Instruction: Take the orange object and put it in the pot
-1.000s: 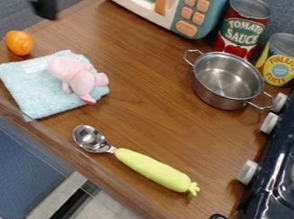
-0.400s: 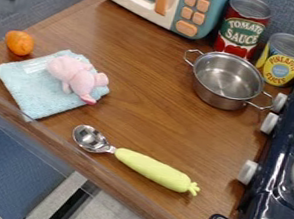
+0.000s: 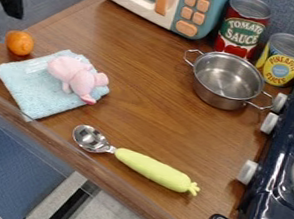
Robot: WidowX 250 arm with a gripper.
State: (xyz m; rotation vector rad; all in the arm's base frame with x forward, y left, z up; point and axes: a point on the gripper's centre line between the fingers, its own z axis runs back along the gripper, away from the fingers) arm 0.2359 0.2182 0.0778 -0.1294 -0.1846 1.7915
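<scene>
At the upper left the black gripper (image 3: 2,24) hangs above and a little left of the orange object, its two fingers spread apart with nothing between them. The round orange object (image 3: 19,43) rests on the wooden counter near its left edge, just beyond the folded cloth. A small silver metal pot (image 3: 228,80) with two side handles stands upright at the right of the counter, its inside bare.
A light blue cloth (image 3: 34,95) with a pink plush toy (image 3: 78,77) lies at left. In front is a green-handled scoop (image 3: 155,169). A toy microwave (image 3: 189,11), a red can (image 3: 244,28) and a yellow can (image 3: 283,60) stand behind; a dark stove (image 3: 276,198) borders the right.
From the upper left, the gripper has shifted further left and then come down closer to the orange object. The counter's objects have stayed in place.
</scene>
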